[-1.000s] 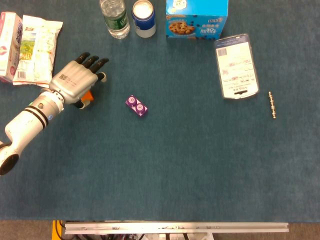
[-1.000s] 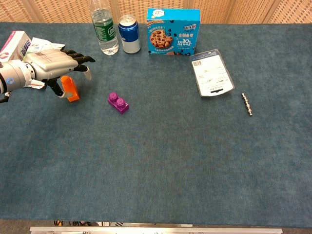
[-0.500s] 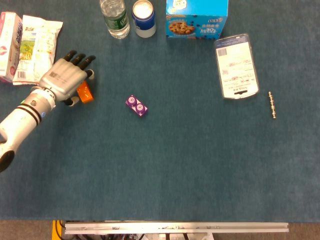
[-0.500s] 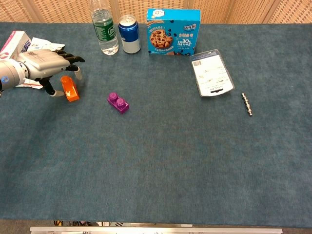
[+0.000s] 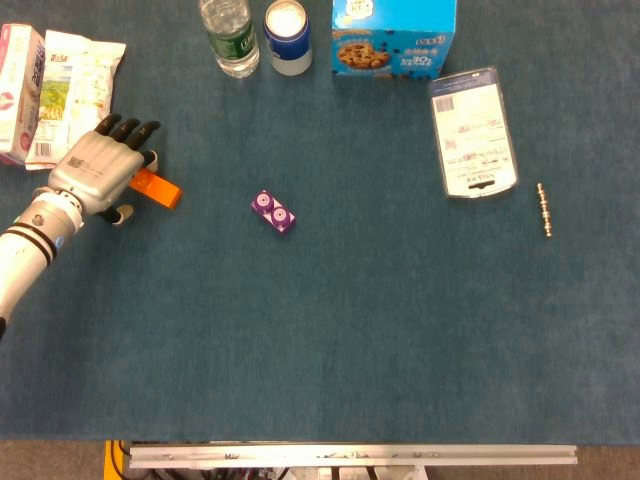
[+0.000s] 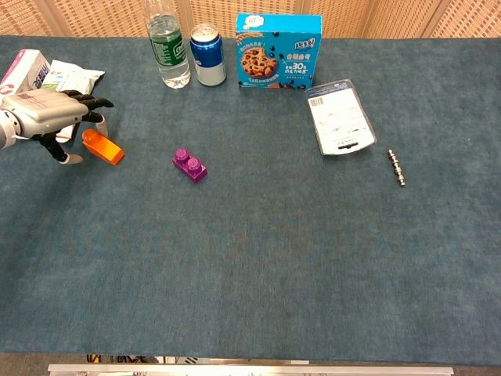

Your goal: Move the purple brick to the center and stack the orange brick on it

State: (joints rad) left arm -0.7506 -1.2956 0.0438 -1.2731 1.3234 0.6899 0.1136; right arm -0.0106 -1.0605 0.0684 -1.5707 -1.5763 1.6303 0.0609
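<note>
On the blue tabletop [image 6: 258,266], the purple brick [image 6: 190,165] lies left of center. Farther left, the orange brick [image 6: 102,146] lies flat, just beside the left hand [image 6: 47,113], whose fingers are apart, holding nothing. The right hand is out of sight.

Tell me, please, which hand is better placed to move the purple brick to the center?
Probably left: the left hand is open beside the orange brick, near the purple brick. The right hand shows in neither view.
</note>
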